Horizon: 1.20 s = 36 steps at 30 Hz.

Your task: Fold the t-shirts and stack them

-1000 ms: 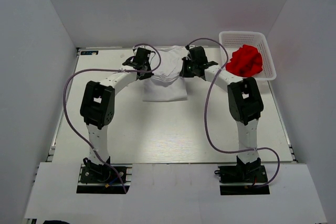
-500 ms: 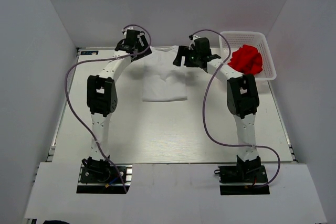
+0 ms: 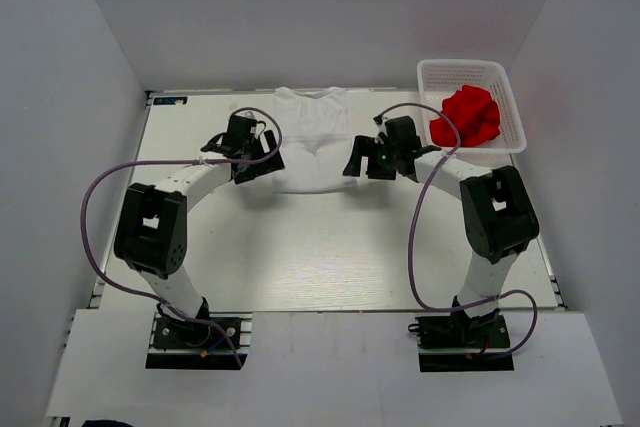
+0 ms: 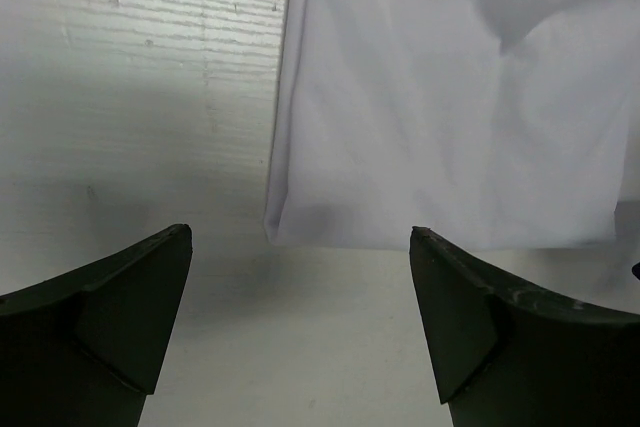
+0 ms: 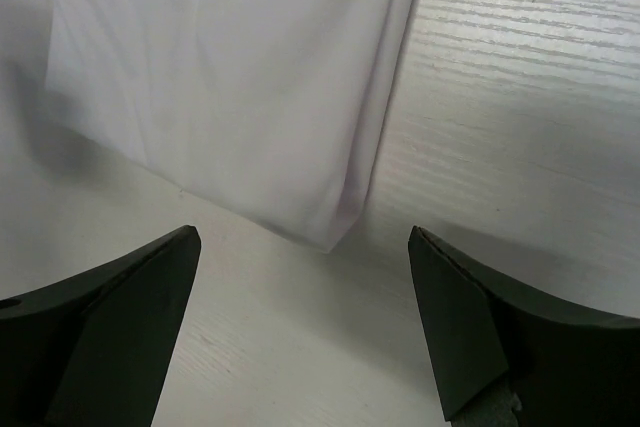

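The left claw, shut over the cloth's far half a second ago, now gapes wide and empty. Just ahead of it is the near-left hem corner of the plain white cloth t-shirt, already partly folded on the pale wood-grain desk. The right claw has likewise let go and stands wide at the near-right corner. A crosswise fold looks done, and another probably follows. The crumpled bright red t-shirt waits beyond it, to its right, in the white plastic mesh basket.
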Each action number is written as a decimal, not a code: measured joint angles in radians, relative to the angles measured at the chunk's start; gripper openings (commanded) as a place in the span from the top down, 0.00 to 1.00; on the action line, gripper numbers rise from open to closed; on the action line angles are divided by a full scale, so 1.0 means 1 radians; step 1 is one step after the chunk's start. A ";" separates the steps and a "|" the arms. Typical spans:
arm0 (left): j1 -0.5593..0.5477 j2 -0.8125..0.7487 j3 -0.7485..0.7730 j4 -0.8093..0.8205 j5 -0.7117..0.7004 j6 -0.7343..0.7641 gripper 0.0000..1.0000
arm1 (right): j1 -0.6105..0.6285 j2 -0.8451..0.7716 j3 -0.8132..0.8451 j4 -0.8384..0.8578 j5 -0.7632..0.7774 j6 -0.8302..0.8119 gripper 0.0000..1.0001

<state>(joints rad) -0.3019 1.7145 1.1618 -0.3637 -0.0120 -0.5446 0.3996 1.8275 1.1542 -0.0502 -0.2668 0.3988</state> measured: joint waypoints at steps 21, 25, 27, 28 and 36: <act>0.005 0.092 -0.119 0.143 0.177 -0.025 0.51 | -0.006 0.117 -0.031 0.059 -0.058 0.227 0.79; 0.005 0.100 -0.137 0.166 0.200 -0.034 0.94 | -0.005 0.121 -0.040 0.061 -0.058 0.233 1.00; 0.005 0.103 -0.145 0.173 0.214 -0.035 1.00 | -0.005 0.122 -0.040 0.062 -0.058 0.238 1.00; 0.004 0.105 -0.145 0.175 0.220 -0.034 1.00 | -0.005 0.122 -0.040 0.061 -0.058 0.238 1.00; 0.003 0.100 -0.138 0.134 0.231 -0.040 1.00 | -0.001 0.087 -0.075 0.052 -0.055 0.190 1.00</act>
<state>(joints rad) -0.2985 1.8149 1.0241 -0.2295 0.2188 -0.5846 0.3988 1.9141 1.0790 0.0017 -0.3218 0.5892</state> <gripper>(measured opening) 0.021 0.010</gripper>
